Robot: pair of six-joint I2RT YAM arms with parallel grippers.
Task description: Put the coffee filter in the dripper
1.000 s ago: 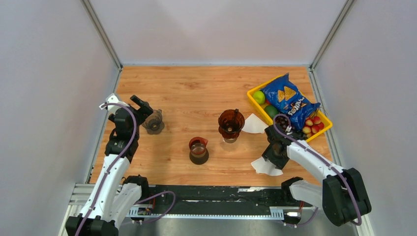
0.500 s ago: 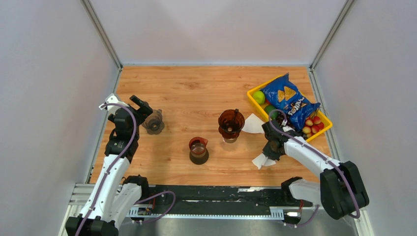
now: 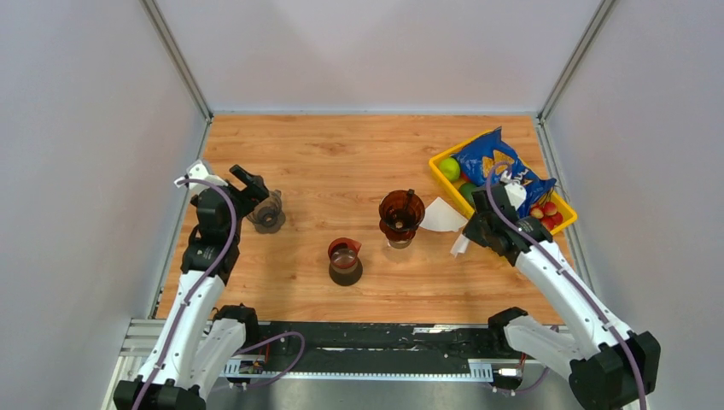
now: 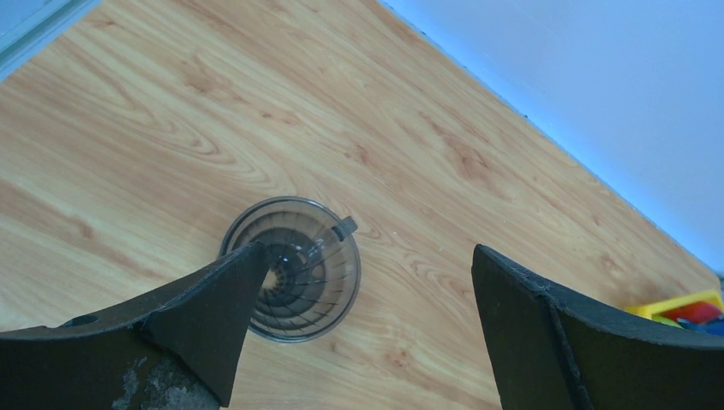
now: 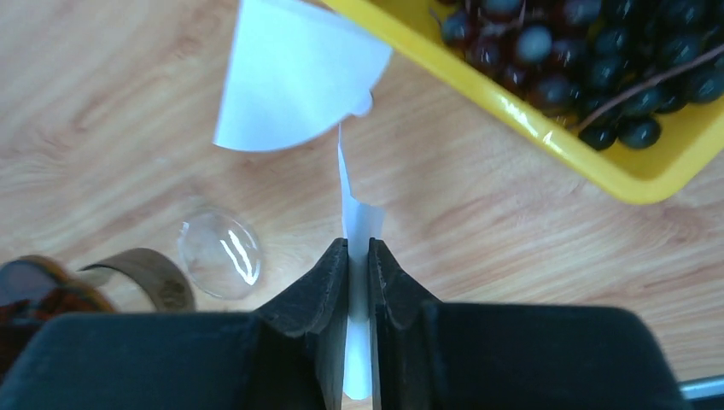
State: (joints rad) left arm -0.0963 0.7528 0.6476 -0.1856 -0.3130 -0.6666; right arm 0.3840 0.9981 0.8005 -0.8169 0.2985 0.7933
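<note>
The right hand (image 5: 359, 249) pinches a thin white paper coffee filter (image 5: 358, 218) (left hand (image 4: 367, 252) gapes near a ribbed dripper (image 4: 294, 273)).

- table (image 3: 341, 154): pale wood grain, smooth, low sheen
- coffee filter (image 5: 363, 226): thin white paper, matt
- dripper (image 4: 294, 269): smoky see-through plastic, ribbed inside
- tray (image 5: 546, 141): glossy yellow plastic

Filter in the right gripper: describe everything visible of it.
White, thin paper filter, folded flat and seen edge-on as a narrow strip with a crumpled top. The right gripper pinches one end; nothing else touches it. It appears lifted above the wooden table, near the yellow tray and a second filter lying flat.
</note>
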